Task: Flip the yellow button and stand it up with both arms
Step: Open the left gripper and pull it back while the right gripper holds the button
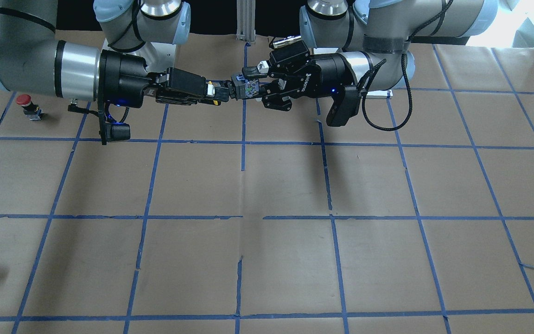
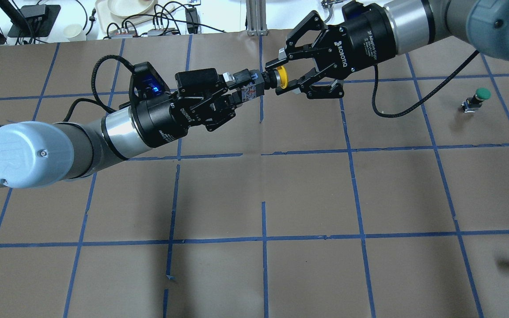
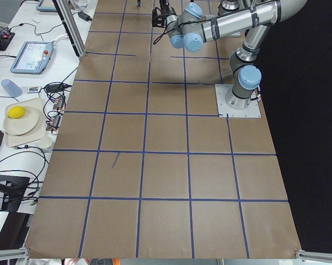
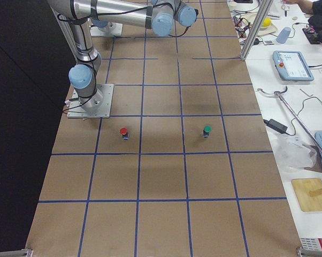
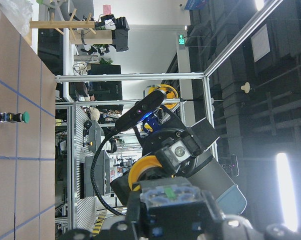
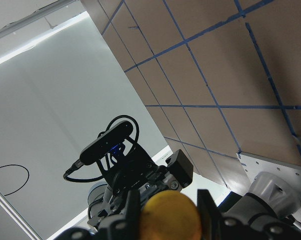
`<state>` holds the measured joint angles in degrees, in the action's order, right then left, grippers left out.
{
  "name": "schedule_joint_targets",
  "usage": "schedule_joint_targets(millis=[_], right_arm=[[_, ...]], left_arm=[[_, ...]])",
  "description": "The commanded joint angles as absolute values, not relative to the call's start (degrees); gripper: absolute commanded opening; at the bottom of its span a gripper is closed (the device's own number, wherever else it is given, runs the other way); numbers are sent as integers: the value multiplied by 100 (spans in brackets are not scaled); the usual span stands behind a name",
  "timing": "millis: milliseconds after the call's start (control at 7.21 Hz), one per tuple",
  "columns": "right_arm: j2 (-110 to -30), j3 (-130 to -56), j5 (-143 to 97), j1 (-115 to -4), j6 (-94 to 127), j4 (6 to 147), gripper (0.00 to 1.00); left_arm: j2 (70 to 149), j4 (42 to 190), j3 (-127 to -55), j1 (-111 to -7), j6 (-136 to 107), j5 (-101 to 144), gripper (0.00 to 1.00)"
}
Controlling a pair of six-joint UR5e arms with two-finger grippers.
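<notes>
The button [image 2: 282, 76] is hanging in the air over the middle of the table [image 2: 307, 194], lying on its side with the yellow cap pointing right and the black body pointing left. The left gripper [image 2: 242, 89] is clamping the block at the body end. The right gripper [image 2: 285, 72] is sitting with a finger on either side of the cap; in its wrist view both fingers are lying against the cap's rim, so it appears to be gripping too, though how firmly is not showing. Judging from this, the task is sitting at its mid-point. The pick-up is done and the button is passing from hand to hand. Left to do are releasing one end, turning the button upright, setting it on the table and letting go. Nothing is standing under the grippers yet. Well to the right, a green button [image 2: 480, 95] and a red button [image 1: 26, 102] are standing on the table, apart from all this. As for writing, ROBOTIQ is showing in white on the right gripper's palm, and again, turned over, on the left one. Smaller print beside it is too fine to read. A coloured sticker on the button's block is not legible. The left arm's blue joint cap [image 2: 24, 152] is bearing what looks like an embossed UR mark.
</notes>
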<state>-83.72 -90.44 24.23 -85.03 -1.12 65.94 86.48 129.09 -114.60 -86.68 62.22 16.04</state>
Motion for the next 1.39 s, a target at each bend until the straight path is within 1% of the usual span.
schedule_joint_targets(millis=[0, 277, 416, 555, 971, 1248], right_arm=[[-8393, -9026, 2417, -8499, -97, 6592, 28], [-8411, -9026, 2417, -8499, -97, 6592, 28], [-8411, -9026, 2417, -8490, -88, 6592, 28], [-8411, -9026, 2408, -8490, -88, 6592, 28], [-8411, -9026, 2443, -8421, -79, 6635, 28], [-8507, -8913, 3351, -7729, -175, 6723, 29]], left_arm=[[8648, 12902, -11461, -8666, 6223, 1608, 18], [8657, 12902, -11461, -8666, 6223, 1600, 19], [8657, 12902, -11452, -8675, 6223, 1600, 48], [8683, 12911, -11470, -8675, 6240, 1591, 99], [8675, 12894, -11435, -8640, 6231, 1591, 100], [8657, 12815, -11217, -8422, 5699, 1051, 100]])
